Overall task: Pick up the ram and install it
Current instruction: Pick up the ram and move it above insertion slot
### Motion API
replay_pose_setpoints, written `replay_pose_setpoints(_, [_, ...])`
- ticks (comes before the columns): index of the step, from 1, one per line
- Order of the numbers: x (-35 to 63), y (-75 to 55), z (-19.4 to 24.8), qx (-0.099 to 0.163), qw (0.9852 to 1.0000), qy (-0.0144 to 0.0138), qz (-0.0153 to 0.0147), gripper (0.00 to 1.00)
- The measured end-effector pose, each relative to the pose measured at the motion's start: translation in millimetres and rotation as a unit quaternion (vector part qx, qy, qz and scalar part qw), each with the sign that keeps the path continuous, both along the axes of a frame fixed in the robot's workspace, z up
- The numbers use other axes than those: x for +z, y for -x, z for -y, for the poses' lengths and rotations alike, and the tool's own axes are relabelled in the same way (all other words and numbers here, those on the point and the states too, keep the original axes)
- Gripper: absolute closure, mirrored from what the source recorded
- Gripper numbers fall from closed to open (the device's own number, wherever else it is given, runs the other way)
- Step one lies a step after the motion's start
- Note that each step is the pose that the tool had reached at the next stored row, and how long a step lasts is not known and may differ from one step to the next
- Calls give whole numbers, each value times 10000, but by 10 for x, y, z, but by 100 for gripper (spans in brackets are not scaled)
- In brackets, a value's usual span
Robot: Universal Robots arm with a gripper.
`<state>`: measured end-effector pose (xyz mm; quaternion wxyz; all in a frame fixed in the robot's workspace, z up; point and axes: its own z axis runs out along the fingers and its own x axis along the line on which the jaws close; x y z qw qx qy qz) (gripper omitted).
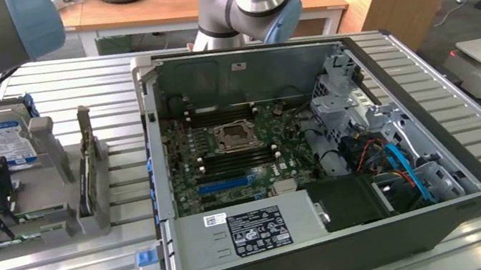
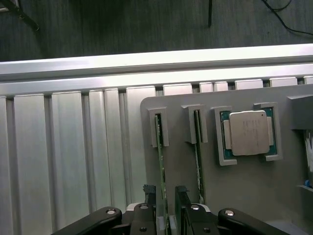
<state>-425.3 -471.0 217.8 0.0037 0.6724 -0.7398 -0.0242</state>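
The tool (image 2: pixel 165 196) is hanging low over the grey holder (image 2: pixel 254 196) that is lying on the slatted metal counter (image 2: pixel 68 147), and its two fingers (image 2: pixel 149 195) are standing apart, one on each side of the ram (image 2: pixel 160 161). The ram is sitting on its long edge in a narrow slot of the holder, with its far end tucked into a small grey bracket. The gap between the fingers is looking only a little wider than the stick, which is lying closer to one finger than the other. Nothing is showing the pads pressing on it, so the tool is judged to be open around the ram and not gripping it. A second stick (image 2: pixel 197 156) is standing in the neighbouring slot just beside it, and the square silver processor (image 2: pixel 247 132) is resting in its own pocket beyond that. In the exterior view the hard drive (image 1: pixel 4 140) is sitting at the far end of the holder, and the open computer case (image 1: pixel 338 264) is lying on its side on the exterior view's right of it, with its motherboard (image 1: pixel 226 166) facing upward. By this reading the task is only beginning: the approach is done, while the grasp, the lift, the carry to the case and the seating on the motherboard are all remaining.
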Motion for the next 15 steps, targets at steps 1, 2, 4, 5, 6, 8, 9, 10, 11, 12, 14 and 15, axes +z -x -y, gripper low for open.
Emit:
replay_pose_setpoints(1, [0, 0, 0, 0, 10000, 0, 0, 70])
replay_pose_setpoints(2, [-5, 0, 0, 0, 10000, -1, 1, 70])
replay_pose_setpoints(4, [-20, -1, 0, 0, 10000, -1, 2, 70])
replay_pose_setpoints(5, [-28, 0, 0, 0, 10000, -1, 2, 70])
replay_pose_setpoints(6, [-38, -1, 0, 0, 10000, -1, 3, 70])
replay_pose_setpoints(8, [-61, 0, 0, 0, 10000, -1, 3, 70])
replay_pose_setpoints(9, [-73, 0, 0, 0, 10000, -1, 3, 70])
replay_pose_setpoints(10, [-87, 0, 0, 0, 10000, -1, 3, 70])
replay_pose_setpoints(11, [-99, 0, 0, 0, 10000, -1, 3, 70])
replay_pose_setpoints(12, [-109, 0, 0, 0, 10000, -1, 4, 70])
replay_pose_setpoints(14, [-113, 0, 0, 0, 10000, 0, 3, 70])
replay_pose_setpoints(15, [-113, 0, 0, 0, 10000, 0, 2, 70])
